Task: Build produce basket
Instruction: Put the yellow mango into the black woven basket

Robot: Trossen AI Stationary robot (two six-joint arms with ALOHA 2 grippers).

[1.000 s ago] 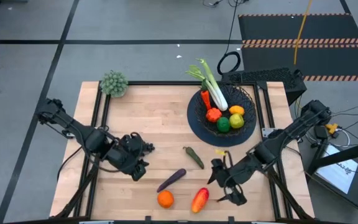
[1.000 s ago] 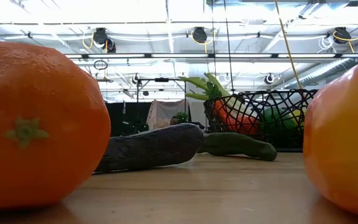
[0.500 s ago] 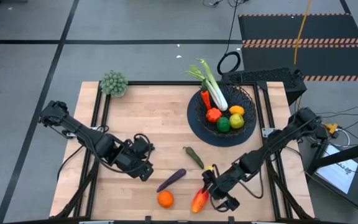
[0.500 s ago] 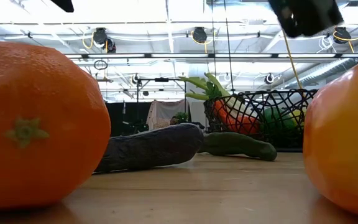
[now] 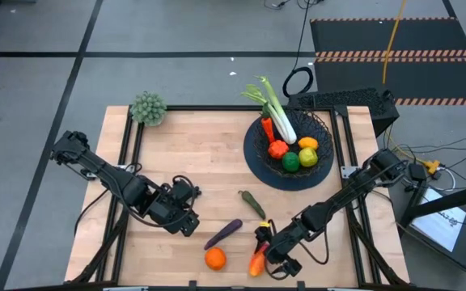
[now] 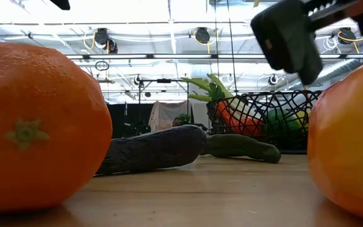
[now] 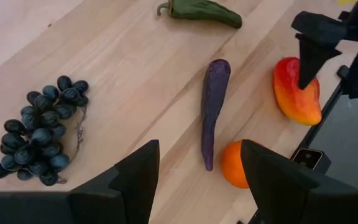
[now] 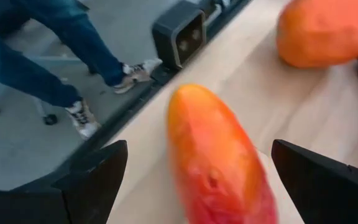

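The red-yellow pepper (image 5: 257,261) lies near the table's front edge. My right gripper (image 5: 269,252) is open over it, one finger on either side (image 8: 199,146), with a gap to each. My left gripper (image 5: 186,222) is open and empty (image 7: 199,149) above the table, left of the purple eggplant (image 5: 223,234). An orange (image 5: 214,258) lies by the front edge, and dark grapes (image 7: 36,137) lie by the left gripper. A green chili (image 5: 252,204) lies mid-table. The black wire basket (image 5: 257,162) holds the leek (image 5: 275,101), carrot, tomato, lemon, lime and apple.
A pale bushy clump (image 5: 148,107) sits at the table's far left corner. A small camera (image 8: 180,34) stands on the front edge beside the pepper. A person's legs (image 8: 36,56) show on the floor beyond that edge. The green chili lies between the eggplant and the basket.
My right gripper has gone toward the table's left and near edge and come down over the pepper, staying open. My left gripper has shifted a little toward the eggplant. No produce has moved.
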